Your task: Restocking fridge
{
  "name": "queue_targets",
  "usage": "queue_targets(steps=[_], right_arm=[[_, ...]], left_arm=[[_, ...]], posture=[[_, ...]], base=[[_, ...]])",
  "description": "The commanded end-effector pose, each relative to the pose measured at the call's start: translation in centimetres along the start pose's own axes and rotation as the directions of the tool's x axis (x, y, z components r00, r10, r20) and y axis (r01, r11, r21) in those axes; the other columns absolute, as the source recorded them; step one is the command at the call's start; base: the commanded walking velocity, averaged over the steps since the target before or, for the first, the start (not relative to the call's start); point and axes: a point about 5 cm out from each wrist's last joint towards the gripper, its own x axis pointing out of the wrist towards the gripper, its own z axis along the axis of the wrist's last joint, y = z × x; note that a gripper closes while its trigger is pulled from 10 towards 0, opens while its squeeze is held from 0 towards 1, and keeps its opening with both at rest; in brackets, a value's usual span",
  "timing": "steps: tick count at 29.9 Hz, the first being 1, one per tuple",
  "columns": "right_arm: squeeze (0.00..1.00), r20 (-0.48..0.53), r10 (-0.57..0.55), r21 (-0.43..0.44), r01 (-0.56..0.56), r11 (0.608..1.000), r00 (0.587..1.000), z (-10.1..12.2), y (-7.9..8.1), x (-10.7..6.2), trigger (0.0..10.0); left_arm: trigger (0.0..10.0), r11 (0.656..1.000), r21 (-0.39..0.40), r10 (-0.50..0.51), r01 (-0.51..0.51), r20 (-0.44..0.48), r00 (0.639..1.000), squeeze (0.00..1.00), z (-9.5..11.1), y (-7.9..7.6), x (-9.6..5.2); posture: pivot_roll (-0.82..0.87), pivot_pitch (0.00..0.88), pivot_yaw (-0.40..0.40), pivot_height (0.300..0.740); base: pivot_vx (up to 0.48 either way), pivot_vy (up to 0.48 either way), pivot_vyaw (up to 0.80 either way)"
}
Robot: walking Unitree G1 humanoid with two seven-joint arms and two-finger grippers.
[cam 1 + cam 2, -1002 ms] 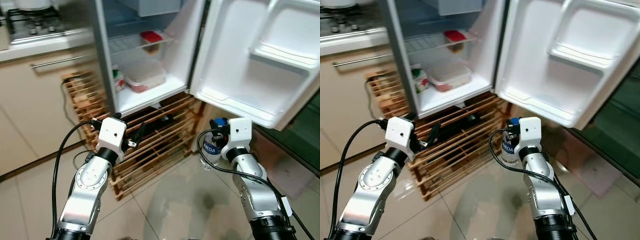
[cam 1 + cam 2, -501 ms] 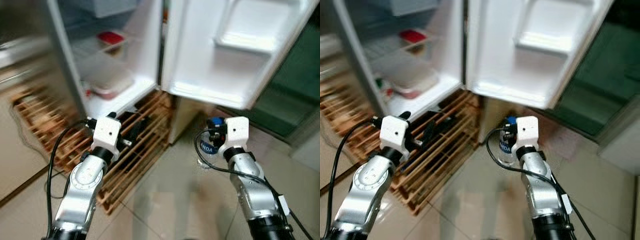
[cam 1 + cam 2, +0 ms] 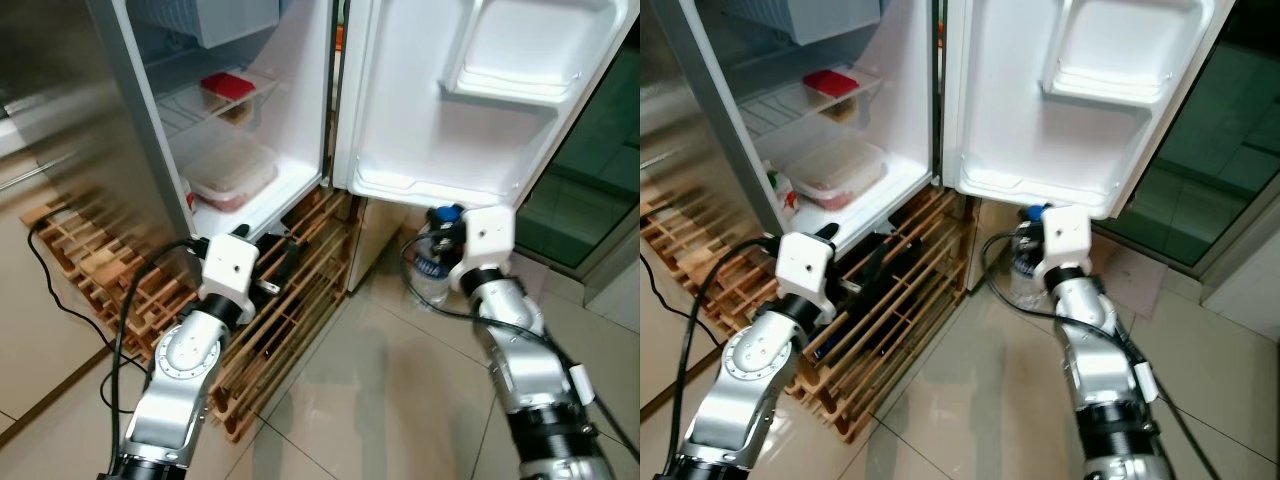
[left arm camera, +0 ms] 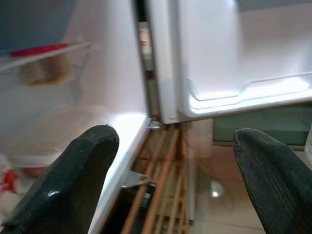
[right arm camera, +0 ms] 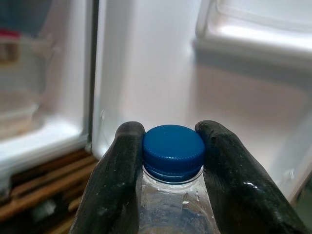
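At nine o'clock the left gripper (image 4: 170, 180) hangs empty, fingers spread wide, before the open fridge (image 3: 250, 150). At three o'clock the right gripper (image 5: 173, 161) clamps the water bottle (image 3: 432, 272) by its blue cap (image 5: 173, 150), just under the door shelf (image 3: 440, 185). The carry-in looks under way; next it likely needs lifting toward one o'clock, over that shelf's lip.

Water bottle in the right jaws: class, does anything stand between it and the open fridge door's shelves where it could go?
Nothing visible does. The right gripper holds the water bottle by its blue cap, just below the open fridge door. The door's bottom shelf and upper bin stand bare.
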Motion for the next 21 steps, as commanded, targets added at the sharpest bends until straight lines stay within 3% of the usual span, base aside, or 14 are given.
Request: queue_targets(steps=[1, 8, 15, 21], right_arm=[[0.00, 0.070, 0.006, -0.013, -0.005, 1.000, 0.998, 1.7, 0.1, 0.7, 0.0], [0.00, 0.163, 0.014, -0.022, -0.010, 1.000, 0.987, 4.6, -0.2, 1.8, 0.0], [0.00, 0.193, 0.019, -0.029, -0.014, 0.999, 0.981, 5.6, -0.3, 2.1, 0.0], [0.00, 0.250, 0.053, -0.022, -0.049, 0.999, 0.967, 7.8, 0.4, 2.3, 0.0]], left_arm=[[10.0, 1.000, 0.020, -0.009, 0.008, 0.028, 1.000, 0.00, 0.6, 0.1, 0.1], [10.0, 1.000, 0.012, -0.018, 0.018, 0.033, 0.999, 0.00, 0.6, 0.0, 0.1], [10.0, 1.000, 0.010, -0.024, 0.024, 0.046, 0.999, 0.00, 0.8, -0.2, 0.3], [10.0, 1.000, 0.004, -0.020, 0.020, 0.051, 0.999, 0.00, 0.8, -0.4, 0.5]], posture=[[0.02, 0.000, -0.029, 0.740], [0.01, 0.000, -0.028, 0.740], [0.01, 0.000, -0.032, 0.740], [0.01, 0.000, -0.035, 0.740]], base=[[0.480, 0.000, 0.00], [0.480, 0.000, 0.00], [0.480, 0.000, 0.00], [0.000, 0.000, 0.00]])
